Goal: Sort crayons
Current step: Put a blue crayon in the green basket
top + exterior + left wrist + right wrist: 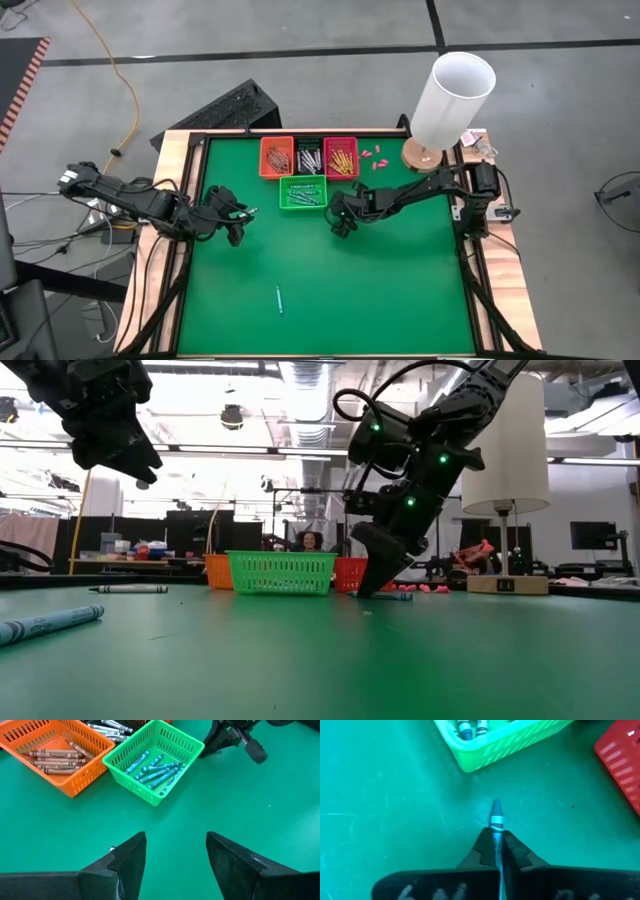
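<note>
Fingers of our right gripper are pressed together on a blue-teal crayon, whose tip pokes out past the fingertips and points toward the green basket. In the low view that gripper is right down at the mat. Just ahead of it and slightly to one side stands the green basket, holding more blue-teal crayons. Beyond the green basket, further from the right gripper, three more baskets sit in a row: the orange basket with brownish crayons, the dark middle basket with grey-white crayons, and the red basket with orange-yellow crayons.

Our left gripper hovers above the mat with its fingers half open and nothing between them; the green basket and orange basket lie ahead of it, and the right arm shows further off beyond the green one. From above, the left gripper sits on the other side of the green basket from the right one.

One loose crayon lies alone on the mat, well behind both grippers, toward the near edge. In the low view we see a teal crayon close to the camera and a dark crayon lying flat further back. A white-shaded lamp stands at the corner past the right gripper, with small pink bits between it and the red basket.
</note>
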